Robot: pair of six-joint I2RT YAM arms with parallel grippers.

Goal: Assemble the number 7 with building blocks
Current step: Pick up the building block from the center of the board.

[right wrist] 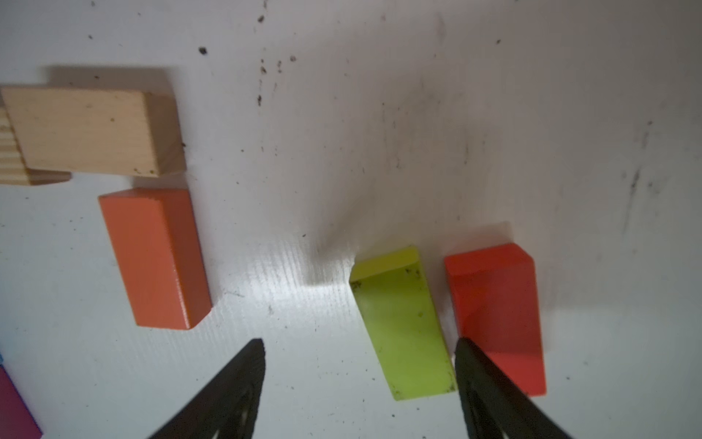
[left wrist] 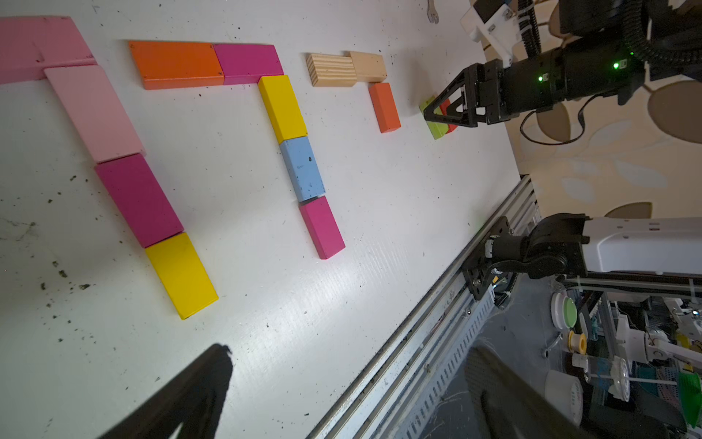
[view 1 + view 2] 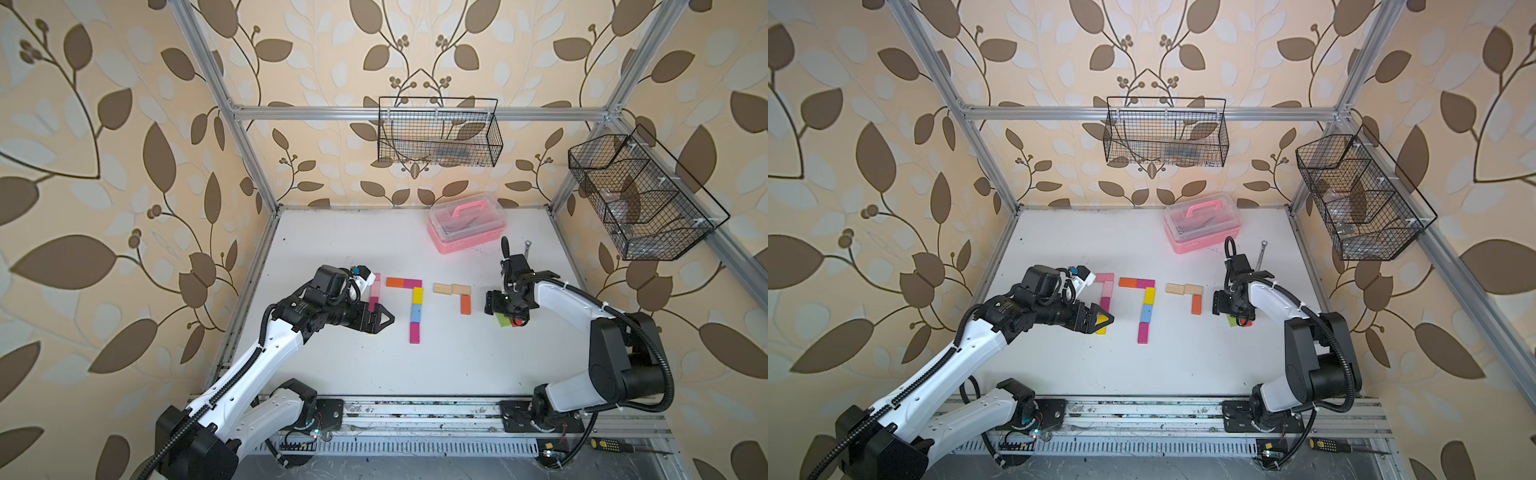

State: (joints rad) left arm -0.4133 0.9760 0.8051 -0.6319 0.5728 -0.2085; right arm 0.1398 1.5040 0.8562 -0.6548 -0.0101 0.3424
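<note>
Right wrist: right gripper (image 1: 360,342) wide astride green block (image 1: 402,327); left gripper (image 2: 351,351) spread wide.

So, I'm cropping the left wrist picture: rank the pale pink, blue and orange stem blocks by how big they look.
1. pale pink block
2. blue block
3. orange stem block
Nearness to the camera likely explains it.

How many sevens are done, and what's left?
Two sevens look finished: the pink-topped seven and the orange-topped seven, five blocks each. The third seven has only its wooden bar and one orange block. The right claw is open around the green block; it and the red block are not yet added.
</note>
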